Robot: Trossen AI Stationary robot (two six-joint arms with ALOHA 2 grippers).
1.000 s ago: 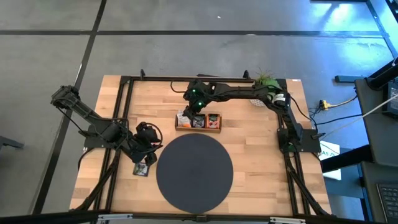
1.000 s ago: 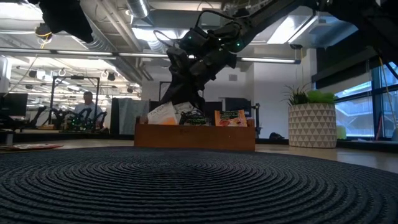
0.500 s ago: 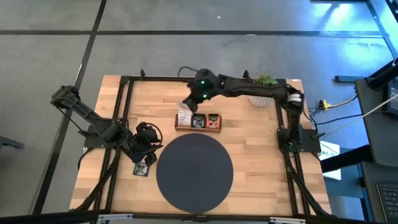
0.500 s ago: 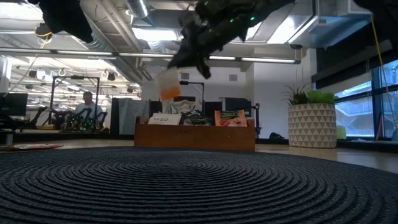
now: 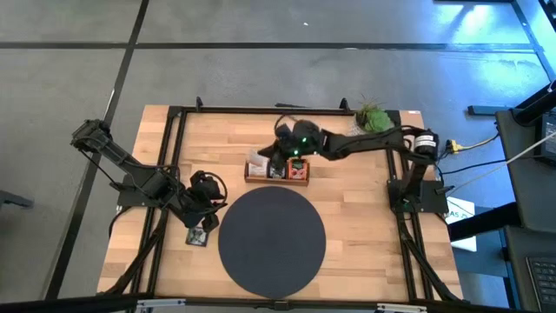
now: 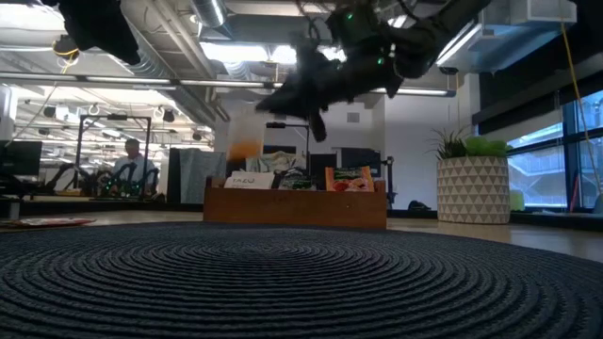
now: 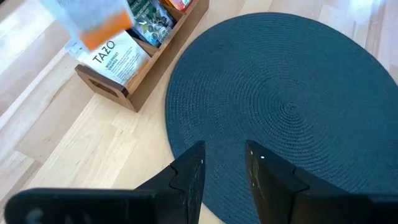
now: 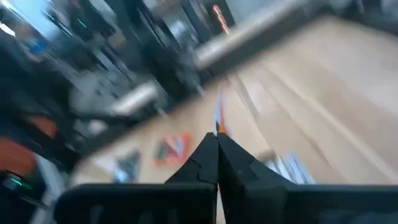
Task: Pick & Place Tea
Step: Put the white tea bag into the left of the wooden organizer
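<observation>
left gripper [image 5: 205, 219]: high over the wood of the table [image 5: 365, 226], just off the left rim of the dark round mat [image 5: 271, 241]; fingers [image 7: 189, 177] parted with a narrow gap, nothing between them
loose sachet [image 5: 196, 236]: flat on the table below the left gripper
held sachet [image 6: 246, 141]: white with an orange band, in the air above the left end of the wooden tray [image 6: 295, 204]; hangs down from the right gripper's tips, gripped at its upper edge, orange band lowest, flat face toward the low camera
tray contents: a white sachet [image 7: 115, 55] in the left compartment, dark ones [image 7: 148, 18] in the middle, an orange one [image 6: 350, 178] on the right
right gripper [image 6: 283, 98]: raised over the tray, fingers [image 8: 205, 155] pressed together on the sachet's edge
plant pot [image 6: 472, 188]: far right corner of the table
</observation>
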